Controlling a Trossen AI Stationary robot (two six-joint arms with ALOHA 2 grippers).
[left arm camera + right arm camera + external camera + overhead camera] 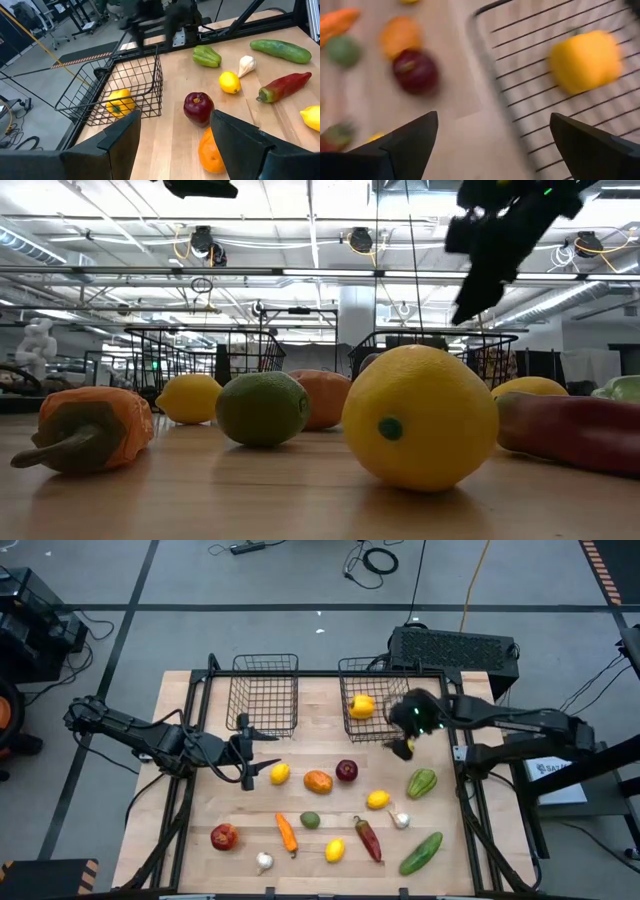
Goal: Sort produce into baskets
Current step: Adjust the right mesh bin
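Observation:
Two dark wire baskets stand at the table's far side: the left one point(265, 690) and the right one point(372, 700), which holds a yellow pepper point(362, 706) on its floor. My right gripper point(405, 745) is open and empty, raised by that basket's near right corner; its wrist view shows the pepper point(585, 60) and a red apple point(415, 72). My left gripper point(250, 758) is open and empty near the left basket's near edge, beside a lemon point(280, 773). Its fingers point(120, 140) frame the apple point(198, 107) from a distance.
Loose on the table: an orange fruit point(318, 781), a green pepper point(421, 782), lemons point(377, 800) point(335, 851), lime point(311, 820), orange chilli, red chilli point(368, 838), cucumber point(421, 852), garlic point(400, 821) point(264, 862), a red fruit point(224, 836). A black box point(455, 648) stands behind.

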